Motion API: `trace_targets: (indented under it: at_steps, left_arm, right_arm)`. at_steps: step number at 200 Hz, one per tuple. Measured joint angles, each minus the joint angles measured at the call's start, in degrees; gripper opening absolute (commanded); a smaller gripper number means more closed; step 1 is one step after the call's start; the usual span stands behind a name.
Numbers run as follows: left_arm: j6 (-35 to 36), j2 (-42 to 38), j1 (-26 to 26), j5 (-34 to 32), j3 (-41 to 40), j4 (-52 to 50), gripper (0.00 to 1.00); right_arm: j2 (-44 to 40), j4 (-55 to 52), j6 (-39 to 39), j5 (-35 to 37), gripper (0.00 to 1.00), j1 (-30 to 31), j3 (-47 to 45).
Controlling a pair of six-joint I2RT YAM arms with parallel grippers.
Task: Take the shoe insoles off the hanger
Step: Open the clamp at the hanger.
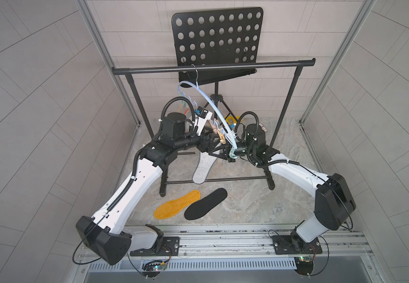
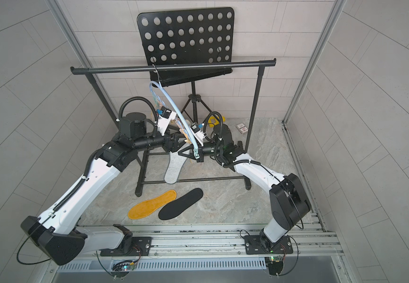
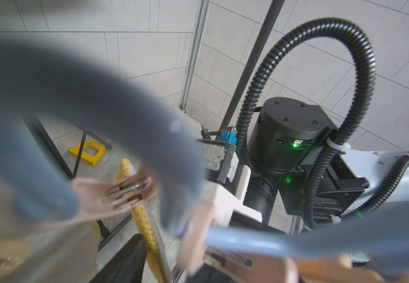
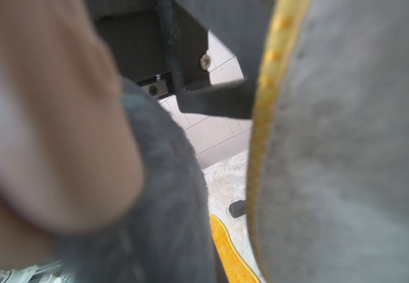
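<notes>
Looking in both top views, we see the hanger [image 1: 214,106] hooked on the black rack [image 1: 213,67] in the upper middle of the frame. It is tilted strongly toward the centre, where the right gripper [image 1: 231,158] is pressed together at the edge of a pale grey insole, under the hanger's lower end (just beside a mint clip [image 1: 232,153]). The left gripper [image 1: 219,148] stands spread at the top of the same pale grey insole [image 1: 204,169] hanging there; whether it touches we cannot tell. A yellow insole [image 1: 177,204] and a black insole [image 1: 205,203] lie just beside each other on the table [image 1: 259,196], lower middle.
</notes>
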Motion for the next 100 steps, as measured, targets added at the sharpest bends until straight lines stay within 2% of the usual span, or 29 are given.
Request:
trace_targets:
  at_steps: [63,100]
  left_arm:
    - [-0.8,0.2,0.0,0.1,0.8,1.2,0.7]
    - [-1.2,0.2,0.0,0.1,1.5,1.3,0.66]
  right_arm:
    - [-1.1,-0.9,-0.4,-0.4,0.09,0.1,-0.8]
    - [-1.5,-1.4,-0.7,-0.5,0.09,0.1,-0.9]
